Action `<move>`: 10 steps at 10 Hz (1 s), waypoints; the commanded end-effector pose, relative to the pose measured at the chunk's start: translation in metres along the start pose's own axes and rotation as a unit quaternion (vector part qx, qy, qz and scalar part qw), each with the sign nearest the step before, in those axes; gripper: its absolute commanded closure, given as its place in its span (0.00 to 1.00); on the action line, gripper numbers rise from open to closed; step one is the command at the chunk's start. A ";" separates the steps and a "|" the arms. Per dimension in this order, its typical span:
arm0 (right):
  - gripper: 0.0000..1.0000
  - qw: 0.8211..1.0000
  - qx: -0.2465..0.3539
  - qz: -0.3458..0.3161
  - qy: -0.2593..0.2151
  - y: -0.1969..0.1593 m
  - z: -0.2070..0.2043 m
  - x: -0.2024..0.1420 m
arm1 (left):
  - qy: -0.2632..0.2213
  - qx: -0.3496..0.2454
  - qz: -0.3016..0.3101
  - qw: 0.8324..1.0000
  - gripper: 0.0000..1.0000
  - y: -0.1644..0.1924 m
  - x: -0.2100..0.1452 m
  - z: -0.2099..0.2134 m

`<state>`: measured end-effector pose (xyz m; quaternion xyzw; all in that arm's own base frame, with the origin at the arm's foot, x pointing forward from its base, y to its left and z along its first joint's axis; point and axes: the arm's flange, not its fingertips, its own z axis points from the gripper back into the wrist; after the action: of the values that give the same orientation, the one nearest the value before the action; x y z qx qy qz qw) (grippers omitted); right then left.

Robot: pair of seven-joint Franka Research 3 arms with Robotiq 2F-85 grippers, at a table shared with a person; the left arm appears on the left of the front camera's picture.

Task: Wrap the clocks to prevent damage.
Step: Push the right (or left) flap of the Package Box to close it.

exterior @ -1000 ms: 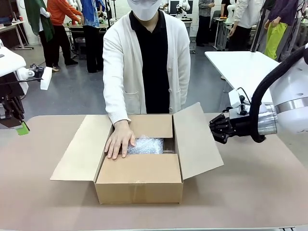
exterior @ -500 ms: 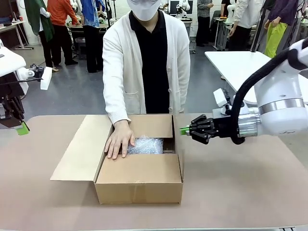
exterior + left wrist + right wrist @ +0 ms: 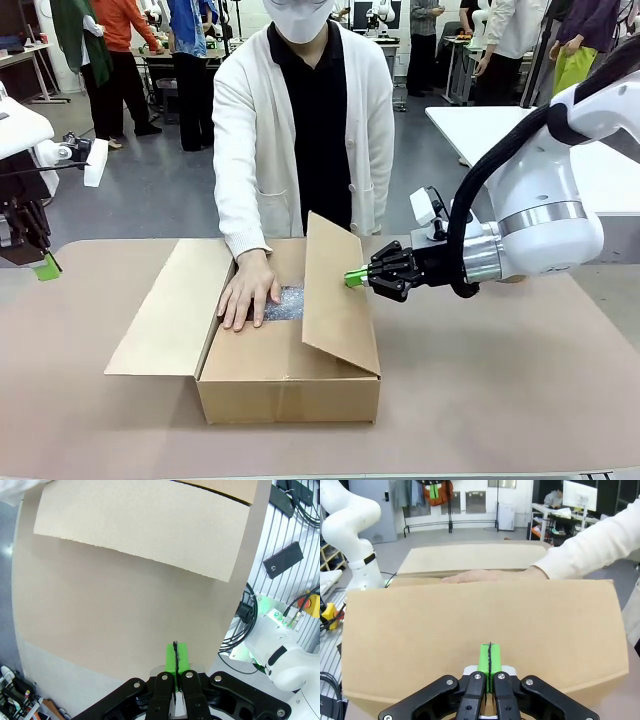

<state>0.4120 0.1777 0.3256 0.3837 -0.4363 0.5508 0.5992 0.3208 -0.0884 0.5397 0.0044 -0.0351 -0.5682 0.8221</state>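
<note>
The clocks show as a whitish bubble-wrap bundle lying inside the brown cardboard box at the table's middle. A person's hand rests flat at the box's left edge, beside the bundle. My right gripper is shut, and its green tips press against the outside of the box's right flap, which stands tilted inward over the box. In the right wrist view the shut right gripper touches that flap, with the person's hand beyond it. My left gripper hangs shut and empty at the far left table edge; in its wrist view the left gripper hovers over the table.
The box's left flap lies open on the brown table. The person stands at the far side, against the table edge. A white table stands behind on the right. Cables and an arm base sit beside the table.
My right gripper has swept left toward the box and lifted the right flap from lying open to standing tilted inward. The person's hand and my left arm have stayed put.
</note>
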 end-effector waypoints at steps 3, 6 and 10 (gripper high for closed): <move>0.99 0.999 -0.004 -0.004 0.052 -0.008 -0.035 -0.038 | -0.003 0.003 0.003 1.000 1.00 0.000 -0.001 0.000; 0.99 0.998 0.007 -0.008 0.069 -0.005 -0.034 -0.046 | -0.003 0.003 0.003 1.000 1.00 0.000 -0.001 0.000; 0.99 1.000 0.007 -0.008 0.023 -0.007 -0.022 -0.018 | -0.003 0.003 0.003 1.000 1.00 0.000 -0.001 0.000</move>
<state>0.4219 0.1909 0.3085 0.3792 -0.4202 0.5595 0.6055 0.3208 -0.0884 0.5397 0.0044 -0.0351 -0.5682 0.8222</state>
